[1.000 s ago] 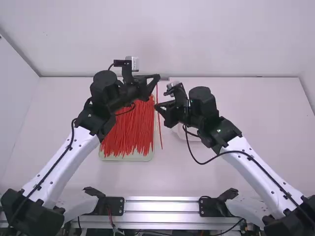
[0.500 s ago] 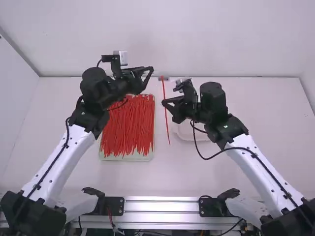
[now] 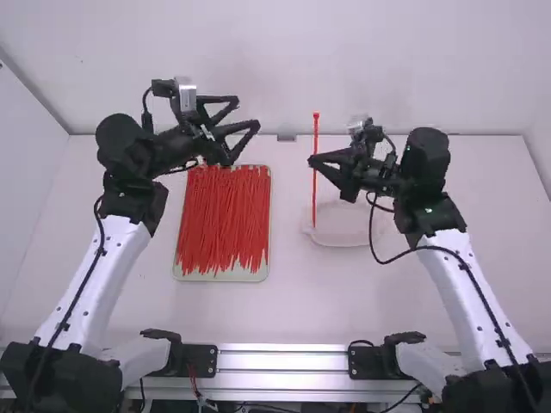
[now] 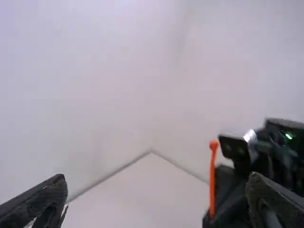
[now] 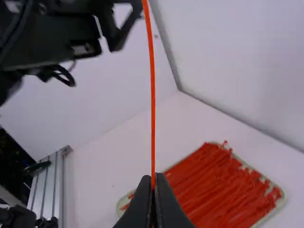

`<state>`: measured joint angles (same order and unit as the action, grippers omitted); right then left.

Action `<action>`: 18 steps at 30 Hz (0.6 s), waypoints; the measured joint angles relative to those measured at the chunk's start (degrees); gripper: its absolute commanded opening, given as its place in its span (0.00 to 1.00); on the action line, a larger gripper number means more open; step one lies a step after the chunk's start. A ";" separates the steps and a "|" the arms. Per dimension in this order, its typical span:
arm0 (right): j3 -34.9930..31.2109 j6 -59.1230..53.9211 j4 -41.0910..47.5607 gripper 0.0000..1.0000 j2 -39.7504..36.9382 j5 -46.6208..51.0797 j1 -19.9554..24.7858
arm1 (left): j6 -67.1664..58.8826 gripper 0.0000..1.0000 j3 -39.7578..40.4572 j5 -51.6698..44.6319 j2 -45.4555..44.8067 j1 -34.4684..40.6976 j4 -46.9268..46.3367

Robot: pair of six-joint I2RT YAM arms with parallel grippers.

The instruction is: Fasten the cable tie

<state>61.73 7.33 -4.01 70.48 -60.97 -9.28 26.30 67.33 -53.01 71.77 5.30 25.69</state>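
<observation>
Two arms, two pincers, both held high above the table. My left pincer (image 3: 247, 114) sits off to the left at the back, fingers spread wide with nothing between them; my left wrist view shows the table, the red tie and my right pincer beyond the gap. Below and just right of it is one flat tray (image 3: 222, 277) with a pile of red ties (image 3: 224, 215), laid lengthwise, too many to count. Right of the tray is one single red cable tie (image 3: 313, 198), well apart from the pile. It stands upright with its small head at the top. My right pincer (image 3: 312, 161) has it pinched partway along the strap, fingers closed tight on it with no gap visible in my right wrist view. The tie's lower end hangs over one pale shallow dish (image 3: 337, 237) on the table, and I cannot tell if it touches. The tie is unfastened, a straight strap with no loop. The surface is a white table (image 3: 482, 189), matte. One metal rail (image 3: 284, 351) runs along its near edge, between the two arm bases. White walls stand on the left and at the back and meet the table at a plain corner.
</observation>
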 measured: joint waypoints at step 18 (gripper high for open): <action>0.00 -3.69 -7.96 0.00 0.00 -16.00 -0.31 | 11.56 0.98 9.88 -24.76 11.65 4.87 21.55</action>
<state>61.73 3.64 -11.97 70.48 -76.97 -9.58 37.87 77.21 -77.78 83.42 10.17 47.24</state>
